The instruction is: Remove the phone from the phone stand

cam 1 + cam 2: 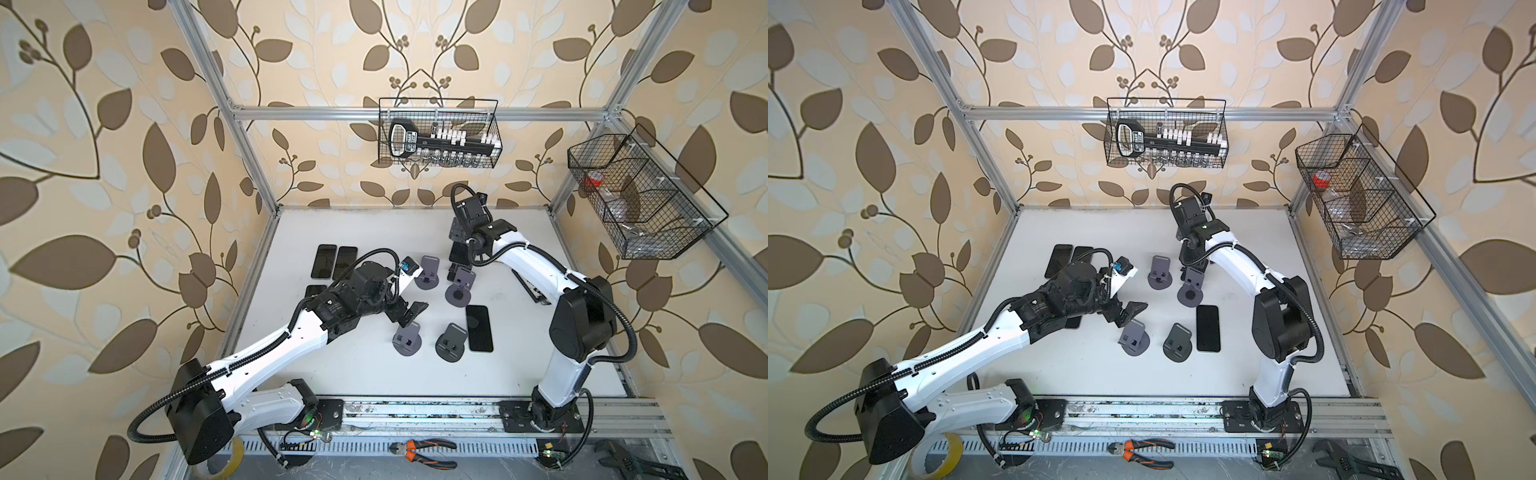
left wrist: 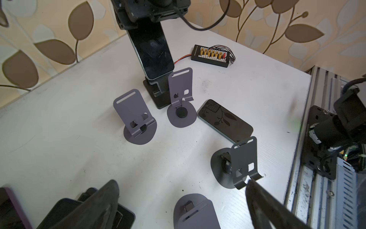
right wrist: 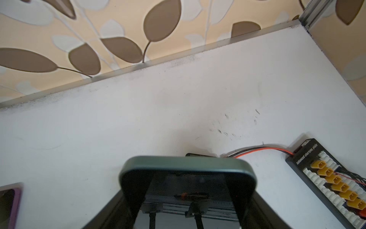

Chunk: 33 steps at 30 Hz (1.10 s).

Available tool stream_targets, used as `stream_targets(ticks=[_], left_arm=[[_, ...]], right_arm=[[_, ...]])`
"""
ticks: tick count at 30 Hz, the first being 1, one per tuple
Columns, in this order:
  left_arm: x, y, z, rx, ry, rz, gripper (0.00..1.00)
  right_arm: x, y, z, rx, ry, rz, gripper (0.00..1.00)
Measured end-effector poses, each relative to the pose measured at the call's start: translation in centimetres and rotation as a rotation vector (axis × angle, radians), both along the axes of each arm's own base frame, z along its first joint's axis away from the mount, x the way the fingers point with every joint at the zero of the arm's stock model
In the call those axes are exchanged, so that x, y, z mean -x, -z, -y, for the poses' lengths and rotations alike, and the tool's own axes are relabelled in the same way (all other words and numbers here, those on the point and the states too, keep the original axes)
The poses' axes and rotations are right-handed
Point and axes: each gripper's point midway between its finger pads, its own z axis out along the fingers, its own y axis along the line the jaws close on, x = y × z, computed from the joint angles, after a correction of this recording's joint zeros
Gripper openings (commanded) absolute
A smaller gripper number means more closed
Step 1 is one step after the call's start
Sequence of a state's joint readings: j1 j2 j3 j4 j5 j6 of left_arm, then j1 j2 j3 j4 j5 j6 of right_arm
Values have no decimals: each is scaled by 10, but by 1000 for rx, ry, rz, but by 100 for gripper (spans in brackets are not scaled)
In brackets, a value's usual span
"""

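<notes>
**Phone lifted at the stand.** The right gripper [image 2: 148, 21] grasps the top end of a dark phone [image 2: 155, 53], its jaws clenched on the two long edges. This is at the far side of the white table [image 1: 374, 374], a little right of centre. The phone hangs nearly upright with its screen toward the near left. Its lower end is raised off the ledge of the black stand [image 2: 158, 97] and sits about level with the top of the stand's back plate. Whether the two touch cannot be told. In the right wrist view the phone's green-edged end [image 3: 187, 164] fills the gap between the fingers [image 3: 130, 198]. In both top views the arm hides most of the phone and the stand.

The left gripper [image 1: 409, 314] hovers released over the table's middle, jaws spread wide and holding nothing. It is just beyond the near-left one of four empty grey stands [image 1: 407, 338]. Another grey stand is just right of that one. Two more sit farther back, the right one just beside the black stand. A second phone [image 1: 479, 328] lies flat, screen up, just right of the near pair. More phones [image 1: 324, 261] lie flat at the far left, two of them side by side. A board [image 2: 213, 56] with yellow plugs rests on the table right of the stand.
</notes>
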<state>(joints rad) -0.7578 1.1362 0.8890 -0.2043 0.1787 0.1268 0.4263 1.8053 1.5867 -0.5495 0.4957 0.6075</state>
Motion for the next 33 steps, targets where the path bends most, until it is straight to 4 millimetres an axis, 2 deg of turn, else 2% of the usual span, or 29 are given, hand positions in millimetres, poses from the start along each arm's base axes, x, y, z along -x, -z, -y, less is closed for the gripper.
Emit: stream_targets(ticks=[8, 14, 20, 27, 33], left_arm=[[-1, -6, -1, 12, -7, 19, 99], [-4, -6, -3, 8, -25, 25, 99], [-1, -5, -4, 5, -32, -8, 99], [1, -36, 2, 62, -17, -7, 99], [4, -44, 2, 86, -17, -39, 99]], right_arm=[[10, -28, 3, -16, -18, 45, 52], [22, -40, 7, -14, -34, 50, 52], [42, -45, 11, -23, -60, 41, 52], [64, -45, 11, -46, -112, 17, 52], [89, -35, 15, -48, -160, -28, 53]])
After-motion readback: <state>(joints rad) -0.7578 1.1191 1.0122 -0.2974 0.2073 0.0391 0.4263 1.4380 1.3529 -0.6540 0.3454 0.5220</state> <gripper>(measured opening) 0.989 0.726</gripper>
